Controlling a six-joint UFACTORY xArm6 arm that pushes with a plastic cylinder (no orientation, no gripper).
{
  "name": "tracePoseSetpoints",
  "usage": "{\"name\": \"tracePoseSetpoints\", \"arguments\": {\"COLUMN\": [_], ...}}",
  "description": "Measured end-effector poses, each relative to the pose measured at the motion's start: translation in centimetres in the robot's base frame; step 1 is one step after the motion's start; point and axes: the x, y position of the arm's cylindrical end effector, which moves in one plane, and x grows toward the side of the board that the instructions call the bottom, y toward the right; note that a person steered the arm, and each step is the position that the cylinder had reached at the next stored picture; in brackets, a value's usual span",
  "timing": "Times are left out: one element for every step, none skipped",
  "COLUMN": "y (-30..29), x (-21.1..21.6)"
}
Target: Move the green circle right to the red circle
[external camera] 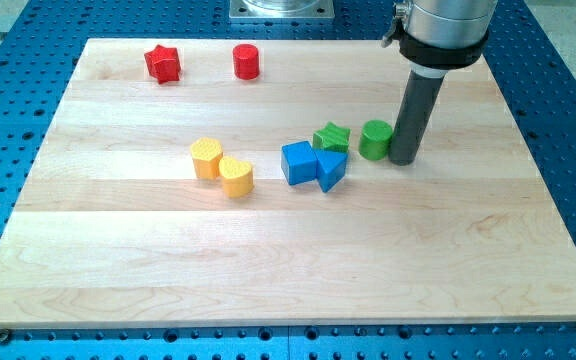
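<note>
The green circle (375, 139) stands on the wooden board right of centre. My tip (404, 159) rests on the board just at the circle's right side, touching or almost touching it. The red circle (246, 62) stands near the view's top, left of centre, far up and left of the green circle. A green star (332, 137) sits just left of the green circle.
A red star (162, 63) lies left of the red circle. A blue cube (298, 162) and a blue triangle-like block (330, 169) sit below the green star. A yellow hexagon (206, 158) and a yellow heart (235, 176) lie left of centre. The board's edge (288, 322) runs along the view's bottom.
</note>
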Motion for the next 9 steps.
{"name": "tracePoseSetpoints", "arguments": {"y": [0.0,0.0,-2.6,-5.0,-6.1,-10.8,-7.2,-5.0,-2.4], "x": [0.0,0.0,0.3,0.3,-4.1,-9.1,-10.5,-8.6,-5.6]}}
